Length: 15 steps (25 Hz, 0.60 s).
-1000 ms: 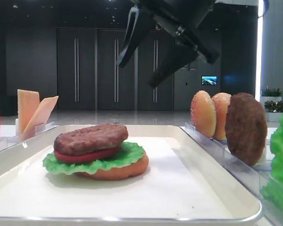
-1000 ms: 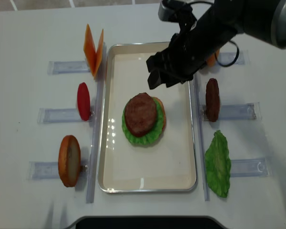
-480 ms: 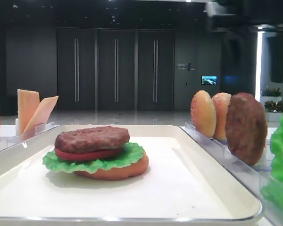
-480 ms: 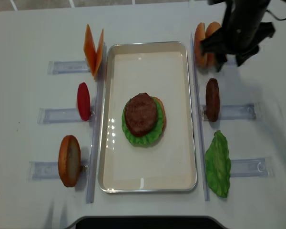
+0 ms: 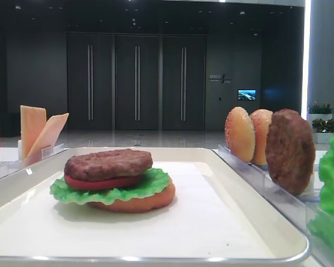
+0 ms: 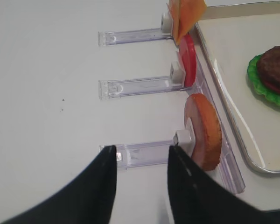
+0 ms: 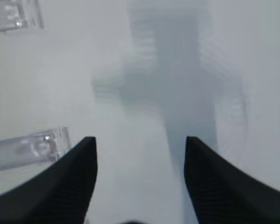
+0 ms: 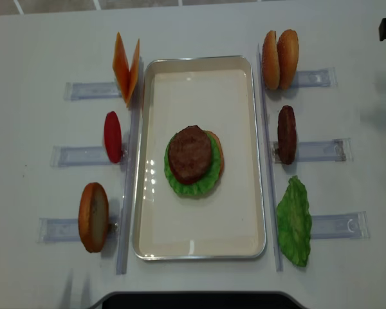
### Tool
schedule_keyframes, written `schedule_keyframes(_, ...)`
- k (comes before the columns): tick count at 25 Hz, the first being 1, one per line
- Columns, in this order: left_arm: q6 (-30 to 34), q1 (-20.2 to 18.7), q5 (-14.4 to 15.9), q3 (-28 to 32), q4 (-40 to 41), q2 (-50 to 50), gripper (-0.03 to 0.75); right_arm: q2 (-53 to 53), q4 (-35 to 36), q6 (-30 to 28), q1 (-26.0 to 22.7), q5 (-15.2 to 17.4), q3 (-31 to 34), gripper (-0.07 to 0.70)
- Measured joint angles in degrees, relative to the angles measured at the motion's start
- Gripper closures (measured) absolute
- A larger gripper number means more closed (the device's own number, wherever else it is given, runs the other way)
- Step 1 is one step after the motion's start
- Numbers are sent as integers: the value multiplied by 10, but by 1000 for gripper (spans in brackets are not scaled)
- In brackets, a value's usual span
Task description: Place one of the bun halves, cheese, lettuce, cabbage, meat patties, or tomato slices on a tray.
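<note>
- The large white rectangular tray [image 8: 199, 241] with rounded corners and a raised rim lies in the middle of the white worktop [image 8: 38, 38].
- On its floor sits a stack: a flat orange-brown bun base [image 5: 147, 201], a frilly green lettuce leaf [image 8: 190, 185], a red tomato slice [image 5: 103, 182] and, on top, a round dark brown grainy meat patty [image 8: 190, 154].
- The right tool [image 7: 140, 179] hangs over bare worktop with its two dark fingers [image 7: 81, 179] spread wide and nothing between them; a clear plastic slotted rack [image 7: 30, 148] lies just to its left. In the overhead view only a dark edge shows at the far right, well apart from the tray and the stacked patty.
- The left tool [image 6: 140, 186] stands with its jaws apart, empty, above a clear rack beside an upright orange-tan bun half [image 6: 203, 132], left of the tray.
- A second dark brown patty [image 8: 286, 134] stands upright in a rack right of the tray, between two domed speckled bun halves [image 8: 280, 59] and a loose green leaf [image 8: 294, 222].
</note>
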Motion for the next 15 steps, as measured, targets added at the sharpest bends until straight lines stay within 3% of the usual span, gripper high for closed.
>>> schedule_keyframes(3, 0, 0, 0, 0, 0, 0, 433, -79, 6, -1, 0, -1, 82, 234)
schedule_keyframes(10, 0, 0, 0, 0, 0, 0, 433, -351, 23, 13, 24, -16, 360, 252)
schedule_keyframes(15, 0, 0, 0, 0, 0, 0, 433, -568, 23, 14, 27, -22, 469, 258)
